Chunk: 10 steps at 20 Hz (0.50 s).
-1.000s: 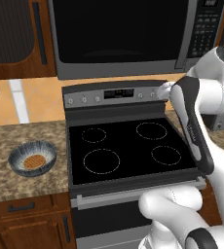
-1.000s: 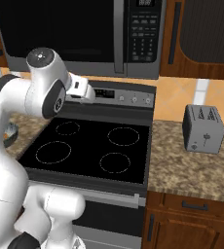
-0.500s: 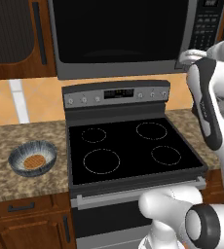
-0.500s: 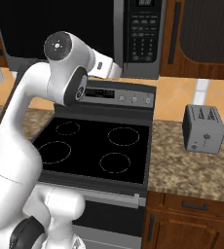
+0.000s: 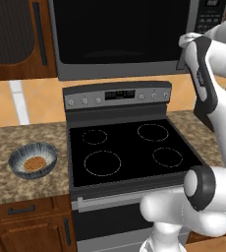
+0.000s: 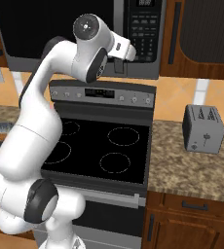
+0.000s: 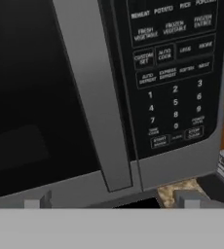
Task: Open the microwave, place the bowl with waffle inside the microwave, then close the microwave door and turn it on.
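The microwave (image 5: 120, 34) hangs above the stove with its microwave door (image 6: 50, 29) shut. My gripper (image 7: 113, 200) is open and empty, raised close in front of the door's long vertical grey handle (image 7: 97, 97), with the keypad (image 7: 175, 82) just to the handle's right. From the right base view the gripper (image 6: 121, 58) sits at the lower end of that handle. The bowl (image 5: 33, 160), blue-grey with a streaked rim, rests on the granite counter left of the stove and holds the waffle (image 5: 34, 163).
A black glass cooktop (image 5: 129, 152) with a grey control panel (image 6: 102, 93) lies below the microwave. A silver toaster (image 6: 205, 129) stands on the right counter. Wooden cabinets flank the microwave on both sides.
The arm has swung upward, lifting the hand from the stove's control panel to the lower part of the microwave door handle. The gripper stayed open.
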Available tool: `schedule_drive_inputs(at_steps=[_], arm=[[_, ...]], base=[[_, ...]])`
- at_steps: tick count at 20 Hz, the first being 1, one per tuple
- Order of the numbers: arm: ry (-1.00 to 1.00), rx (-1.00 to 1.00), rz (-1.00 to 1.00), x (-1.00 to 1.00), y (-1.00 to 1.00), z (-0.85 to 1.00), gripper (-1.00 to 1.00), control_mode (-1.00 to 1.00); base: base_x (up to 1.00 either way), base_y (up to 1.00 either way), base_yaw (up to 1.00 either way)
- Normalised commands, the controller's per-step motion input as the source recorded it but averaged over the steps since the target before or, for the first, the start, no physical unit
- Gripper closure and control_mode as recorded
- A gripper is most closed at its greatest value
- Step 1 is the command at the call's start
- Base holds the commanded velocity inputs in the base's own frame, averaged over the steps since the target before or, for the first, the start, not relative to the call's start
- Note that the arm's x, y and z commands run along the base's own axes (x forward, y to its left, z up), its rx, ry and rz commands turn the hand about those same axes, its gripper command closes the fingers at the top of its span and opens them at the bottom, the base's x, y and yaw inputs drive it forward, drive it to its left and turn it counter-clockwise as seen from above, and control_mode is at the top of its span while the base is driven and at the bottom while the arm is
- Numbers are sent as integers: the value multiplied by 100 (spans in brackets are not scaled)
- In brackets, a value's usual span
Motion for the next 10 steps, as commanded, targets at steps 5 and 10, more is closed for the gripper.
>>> schedule_drive_inputs(at_steps=[5, 10], arm=[[0, 0, 4, 59, 0, -10, -100, -100], [0, 0, 0, 57, 0, -2, -100, -100]], base=[[0, 0, 0], [0, 0, 0]])
